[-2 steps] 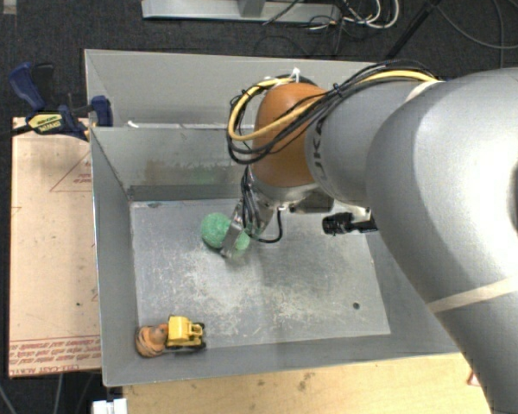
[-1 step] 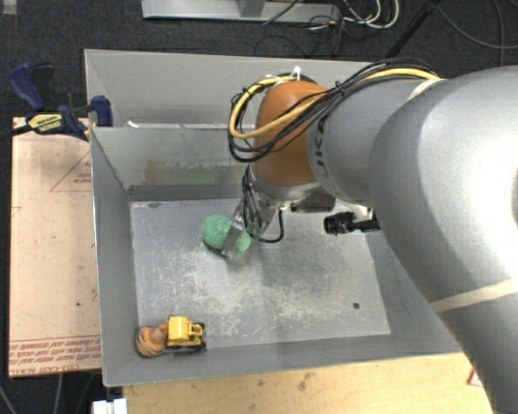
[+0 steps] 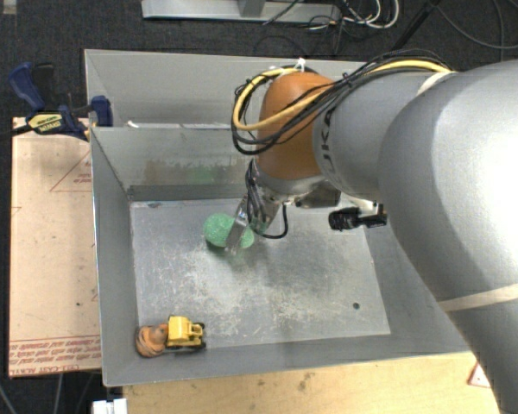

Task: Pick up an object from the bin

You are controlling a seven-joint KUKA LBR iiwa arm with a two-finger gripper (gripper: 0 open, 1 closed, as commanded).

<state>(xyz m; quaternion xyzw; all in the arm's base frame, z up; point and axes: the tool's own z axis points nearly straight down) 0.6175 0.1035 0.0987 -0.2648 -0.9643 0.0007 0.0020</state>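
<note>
Now | green ball (image 3: 216,229) lies on the bin (image 3: 328,300) floor, near the middle of the back wall | jaws sit at its right side, against it; wide or narrow cannot be told | probably light, soft and apt to roll | best taken across its middle | yellow toy truck (image 3: 184,333) and orange lump (image 3: 148,341) in the front-left corner, touching each other.

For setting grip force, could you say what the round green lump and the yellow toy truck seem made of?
The round green lump looks matte and faintly speckled, perhaps foam or soft rubber. The yellow toy truck looks smooth, boxy and evenly coloured, likely hard plastic.
</note>
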